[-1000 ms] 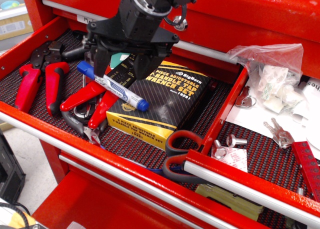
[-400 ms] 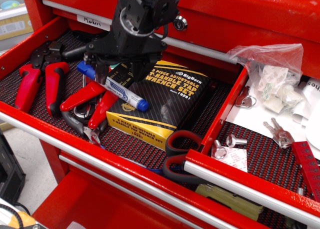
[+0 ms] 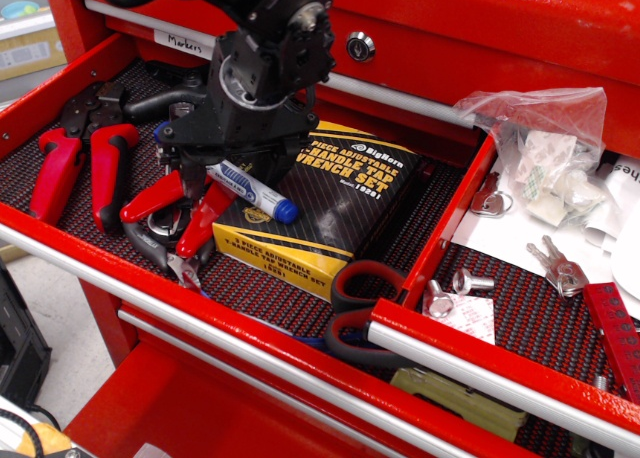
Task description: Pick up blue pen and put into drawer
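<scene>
The blue pen (image 3: 256,192) lies in the open red drawer (image 3: 130,268), slanting across the red plier handles and the corner of a black-and-yellow box. Its white-grey barrel and blue lower end show; its blue cap end (image 3: 160,133) is mostly hidden behind the gripper. My black gripper (image 3: 228,166) is low over the pen's upper half, its fingers apart on either side of the barrel. I see no grip on the pen.
Red-handled pliers (image 3: 190,218) lie under the pen. A red-handled crimper (image 3: 75,158) is at the left. The wrench set box (image 3: 335,203) fills the drawer's middle, with scissors (image 3: 362,300) at its front right. A plastic bag (image 3: 540,143) and keys (image 3: 560,270) lie in the right compartment.
The gripper has moved down and to the left, and now covers the pen's cap end. The pen has not moved.
</scene>
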{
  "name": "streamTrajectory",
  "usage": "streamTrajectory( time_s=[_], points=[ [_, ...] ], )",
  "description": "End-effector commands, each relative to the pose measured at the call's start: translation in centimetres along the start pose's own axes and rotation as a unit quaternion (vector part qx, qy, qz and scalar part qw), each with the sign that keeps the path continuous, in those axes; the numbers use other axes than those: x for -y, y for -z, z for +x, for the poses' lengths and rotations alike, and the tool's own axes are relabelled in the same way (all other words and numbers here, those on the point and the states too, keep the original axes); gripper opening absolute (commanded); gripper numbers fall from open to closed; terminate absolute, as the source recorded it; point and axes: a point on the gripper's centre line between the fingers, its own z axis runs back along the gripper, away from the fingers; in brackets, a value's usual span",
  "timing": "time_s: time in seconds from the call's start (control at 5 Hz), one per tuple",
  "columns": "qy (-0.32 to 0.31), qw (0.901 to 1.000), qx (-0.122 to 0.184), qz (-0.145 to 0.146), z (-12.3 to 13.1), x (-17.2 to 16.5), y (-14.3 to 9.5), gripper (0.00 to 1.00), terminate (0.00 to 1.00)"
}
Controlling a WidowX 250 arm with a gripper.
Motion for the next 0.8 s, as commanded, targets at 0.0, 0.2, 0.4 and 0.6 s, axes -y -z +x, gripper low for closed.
streamTrajectory(
  time_s=[0.0, 0.2, 0.4, 0.6],
  points=[
    [-0.002, 0.9998, -0.021, -0.003, -0.2, 0.1, -0.1, 0.0, 0.0],
    [0.005, 0.9985, -0.052, 0.014, -0.3, 0.5, -3.2, 0.0, 0.0],
    [0.01, 0.9954, -0.094, -0.009, -0.3, 1.5, -7.6, 0.0, 0.0],
    [0.081, 0.9932, -0.045, -0.07, -1.6, 3.2, -12.8, 0.0, 0.0]
  ],
)
